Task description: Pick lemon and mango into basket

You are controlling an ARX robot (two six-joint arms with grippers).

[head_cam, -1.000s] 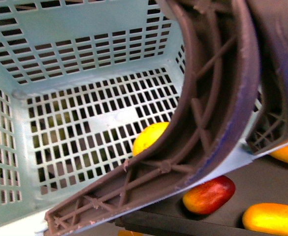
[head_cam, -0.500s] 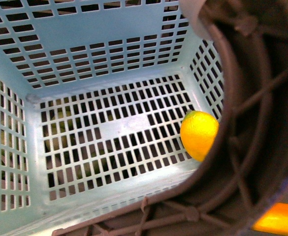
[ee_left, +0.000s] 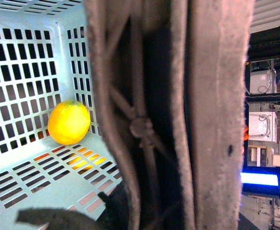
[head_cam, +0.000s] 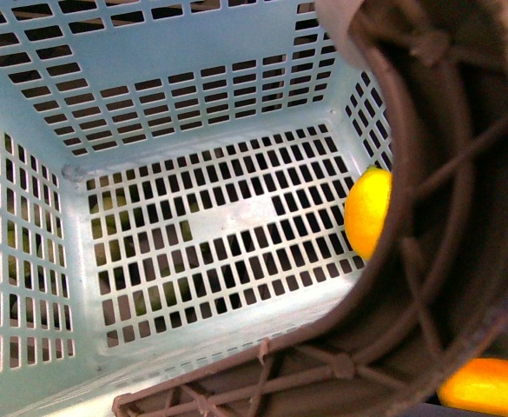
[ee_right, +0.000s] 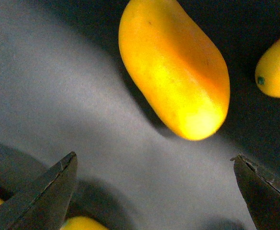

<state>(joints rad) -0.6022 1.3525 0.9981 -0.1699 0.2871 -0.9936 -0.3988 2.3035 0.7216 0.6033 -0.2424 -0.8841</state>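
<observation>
The bright yellow oval lemon lies on the slotted floor of the light teal plastic basket, close against its right wall. In the front view its long axis runs roughly from near to far, with the greenish tip toward the far wall. The basket's ribbed brown handle covers its right half.

Half a second ago the lemon lay further from that wall and showed almost whole. It is now further right and more hidden by the handle.

The smooth orange-yellow oblong mango lies outside the basket on a dark surface, its long axis slanting across the right wrist view. A second yellow-orange fruit lies just beside it. The right gripper hangs over it with both dark fingertips spread wide and nothing between them.

A dark shape edges the left wrist view, but I cannot tell how the left gripper's fingers stand.
</observation>
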